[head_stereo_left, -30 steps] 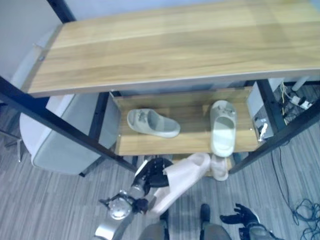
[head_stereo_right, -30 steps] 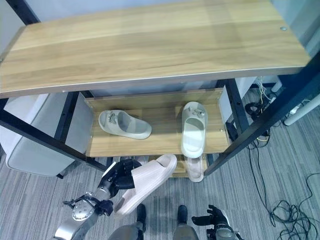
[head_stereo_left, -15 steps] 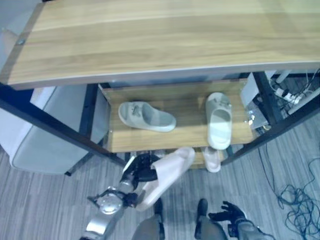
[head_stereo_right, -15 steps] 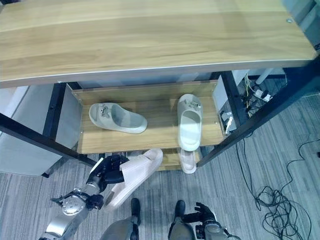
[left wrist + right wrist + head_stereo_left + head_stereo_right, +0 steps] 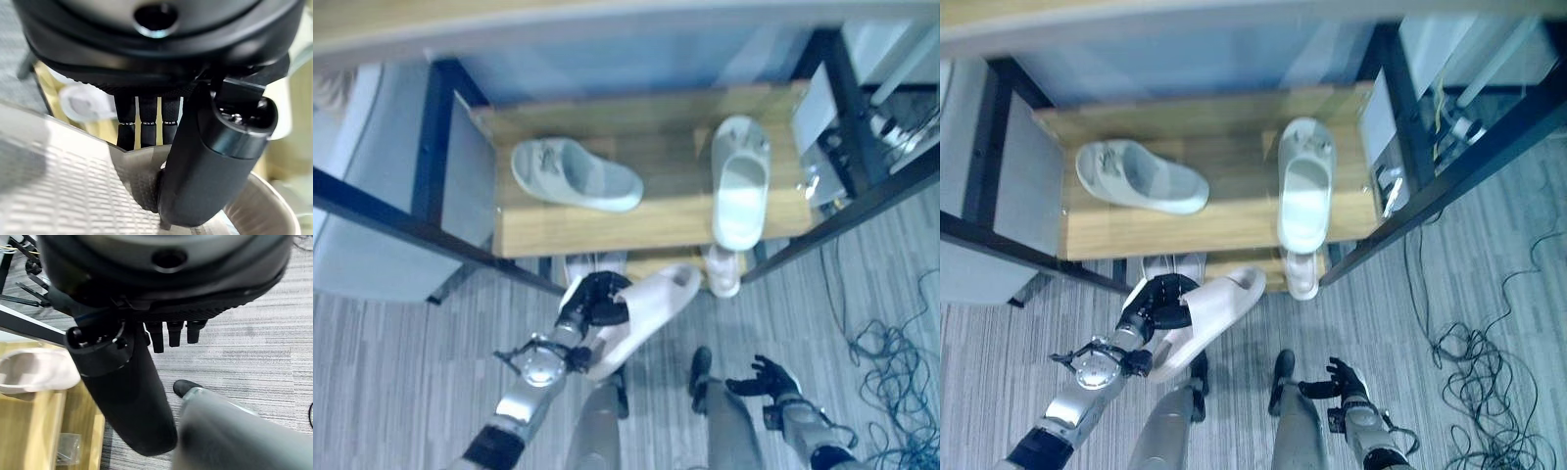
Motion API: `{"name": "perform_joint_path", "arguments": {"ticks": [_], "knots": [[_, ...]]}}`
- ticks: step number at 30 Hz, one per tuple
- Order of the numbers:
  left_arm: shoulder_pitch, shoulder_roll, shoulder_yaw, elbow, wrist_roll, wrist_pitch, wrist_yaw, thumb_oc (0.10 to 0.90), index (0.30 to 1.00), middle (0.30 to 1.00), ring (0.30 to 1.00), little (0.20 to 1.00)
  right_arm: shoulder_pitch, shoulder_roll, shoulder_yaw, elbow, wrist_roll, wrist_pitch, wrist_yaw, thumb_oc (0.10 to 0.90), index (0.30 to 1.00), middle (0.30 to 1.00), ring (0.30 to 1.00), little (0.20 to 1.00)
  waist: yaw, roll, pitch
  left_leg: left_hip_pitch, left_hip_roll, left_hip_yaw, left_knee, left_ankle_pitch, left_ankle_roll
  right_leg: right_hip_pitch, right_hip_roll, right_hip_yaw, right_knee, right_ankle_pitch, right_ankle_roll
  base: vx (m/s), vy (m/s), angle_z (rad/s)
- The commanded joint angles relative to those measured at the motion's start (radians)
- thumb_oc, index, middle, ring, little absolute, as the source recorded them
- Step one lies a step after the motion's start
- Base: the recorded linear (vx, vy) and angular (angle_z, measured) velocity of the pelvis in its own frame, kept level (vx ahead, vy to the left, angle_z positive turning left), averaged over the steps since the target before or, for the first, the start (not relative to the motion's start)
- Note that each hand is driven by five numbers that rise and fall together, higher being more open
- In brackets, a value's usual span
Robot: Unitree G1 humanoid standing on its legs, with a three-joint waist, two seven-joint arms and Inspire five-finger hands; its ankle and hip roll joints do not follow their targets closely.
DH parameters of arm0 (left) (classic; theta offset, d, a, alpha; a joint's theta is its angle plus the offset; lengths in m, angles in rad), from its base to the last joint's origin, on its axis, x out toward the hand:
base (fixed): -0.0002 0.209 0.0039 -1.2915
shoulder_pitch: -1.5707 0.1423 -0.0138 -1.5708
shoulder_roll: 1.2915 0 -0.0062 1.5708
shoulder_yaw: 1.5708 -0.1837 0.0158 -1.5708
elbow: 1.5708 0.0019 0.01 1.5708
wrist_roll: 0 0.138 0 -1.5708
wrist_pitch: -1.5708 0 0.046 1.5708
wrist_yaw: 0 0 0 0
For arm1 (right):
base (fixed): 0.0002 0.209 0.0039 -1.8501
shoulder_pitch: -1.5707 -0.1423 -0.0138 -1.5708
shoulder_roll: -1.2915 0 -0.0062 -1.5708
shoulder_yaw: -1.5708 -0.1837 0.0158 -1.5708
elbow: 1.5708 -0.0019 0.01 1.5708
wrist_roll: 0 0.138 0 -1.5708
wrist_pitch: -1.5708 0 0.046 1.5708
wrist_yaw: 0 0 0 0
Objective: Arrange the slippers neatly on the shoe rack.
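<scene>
The left hand (image 5: 592, 301) holds a pale slipper (image 5: 646, 315) by its strap, fingers and thumb curled round the edge, upper side showing in the left wrist view; it hangs over the grey floor (image 5: 401, 372) just in front of the shoe rack (image 5: 607, 233), toe pointing toward the rack's front edge. On the wooden shelf a second slipper (image 5: 576, 174) lies crosswise near the left end, and a third slipper (image 5: 740, 180) lies lengthwise near the right end, its heel at the front edge. Below that edge the tip of another slipper (image 5: 722, 274) pokes out from a lower shelf. The right hand (image 5: 764, 377) hangs low by the floor, fingers spread and holding nothing
</scene>
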Motion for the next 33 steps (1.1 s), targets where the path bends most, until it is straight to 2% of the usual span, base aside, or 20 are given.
{"name": "perform_joint_path", "arguments": {"ticks": [1,2,4,8,12,15,23,26,28,33], "knots": [[-0.039,-0.022,0.034,-0.081,0.085,-0.105,0.064,0.4,0.3,0.3,0.3,0.3,0.02,-0.052,-0.015,-0.159,0.067,-0.07,-0.06,0.8,0.9,0.9,0.9,0.9,-0.017,0.006,-0.005,-0.166,0.03,-0.048,0.176,-0.081,-0.008,-0.094,-0.003,-0.004,0.128,-0.123,0.018,-0.09,0.041,-0.14],[-0.056,-0.023,0.034,-0.081,0.094,-0.107,0.08,0.4,0.3,0.3,0.3,0.3,0.014,-0.056,-0.019,-0.197,0.076,-0.079,-0.073,0.8,0.9,0.9,0.9,0.9,-0.021,0.009,-0.001,-0.203,0.033,-0.051,0.218,-0.096,-0.005,-0.135,-0.005,0.006,0.168,-0.141,0.01,0.0,0.032,-0.12],[-0.1,-0.019,0.041,-0.069,0.117,-0.109,0.12,0.4,0.3,0.3,0.3,0.3,-0.006,-0.063,-0.028,-0.296,0.084,-0.103,-0.105,0.8,0.9,0.9,0.9,0.9,-0.032,0.012,0.007,-0.3,0.039,-0.063,0.331,-0.165,-0.007,-0.24,-0.011,0.036,0.286,-0.197,0.014,0.01,0.048,-0.08],[-0.19,-0.01,0.05,-0.072,0.177,-0.113,0.21,0.4,0.3,0.3,0.3,0.3,-0.066,-0.086,-0.028,-0.498,0.025,-0.152,-0.191,0.8,0.9,0.9,0.9,0.9,-0.048,0.021,0.022,-0.497,0.046,-0.085,0.528,-0.236,0.013,-0.435,-0.014,0.088,0.441,-0.254,-0.014,-0.06,0.043,-0.17],[-0.326,0.01,0.049,-0.05,0.247,-0.107,0.344,0.4,0.3,0.3,0.3,0.3,-0.208,-0.093,-0.008,-0.613,-0.052,-0.178,-0.313,0.8,0.9,0.9,0.9,0.9,-0.054,0.03,0.037,-0.696,0.056,-0.131,0.746,-0.322,0.046,-0.632,-0.003,0.123,0.636,-0.31,-0.023,0.01,0.06,-0.21],[-0.425,0.029,0.046,-0.033,0.286,-0.093,0.441,0.4,0.3,0.3,0.3,0.3,-0.314,-0.098,0.036,-0.658,-0.082,-0.189,-0.362,0.8,0.9,0.9,0.9,0.9,-0.055,0.036,0.055,-0.787,0.055,-0.144,0.867,-0.376,0.062,-0.728,0.004,0.139,0.745,-0.345,-0.032,0.07,0.042,-0.12],[-0.674,0.118,0.018,0.084,0.381,-0.029,0.709,0.4,0.3,0.3,0.3,0.3,-0.416,-0.083,0.126,-0.703,-0.139,-0.192,-0.398,0.8,0.9,0.9,0.9,0.9,-0.074,0.03,0.061,-0.939,0.07,-0.164,1.042,-0.437,0.057,-0.897,0.014,0.149,0.917,-0.386,-0.019,0.09,0.021,-0.12],[-0.776,0.175,0.007,0.156,0.377,-0.006,0.77,0.4,0.3,0.3,0.3,0.3,-0.402,-0.068,0.161,-0.717,-0.171,-0.2,-0.401,0.8,0.9,0.9,0.9,0.9,-0.084,0.028,0.071,-0.976,0.081,-0.173,1.086,-0.453,0.057,-0.934,0.018,0.146,0.948,-0.395,-0.016,0.06,0.007,-0.15],[-0.872,0.228,-0.008,0.22,0.377,0.008,0.806,0.4,0.3,0.3,0.3,0.3,-0.379,-0.091,0.188,-0.749,-0.215,-0.202,-0.387,0.8,0.9,0.9,0.9,0.9,-0.094,0.026,0.081,-1.015,0.083,-0.183,1.126,-0.467,0.056,-0.974,0.02,0.144,0.982,-0.4,-0.01,0.07,-0.031,-0.13],[-0.939,0.252,-0.017,0.274,0.358,0.005,0.831,0.4,0.3,0.3,0.3,0.3,-0.367,-0.129,0.18,-0.815,-0.27,-0.202,-0.379,0.8,0.9,0.9,0.9,0.9,-0.107,0.019,0.097,-1.024,0.085,-0.188,1.16,-0.483,0.054,-0.995,0.03,0.155,1.021,-0.408,-0.001,0.04,-0.013,-0.06]]}}
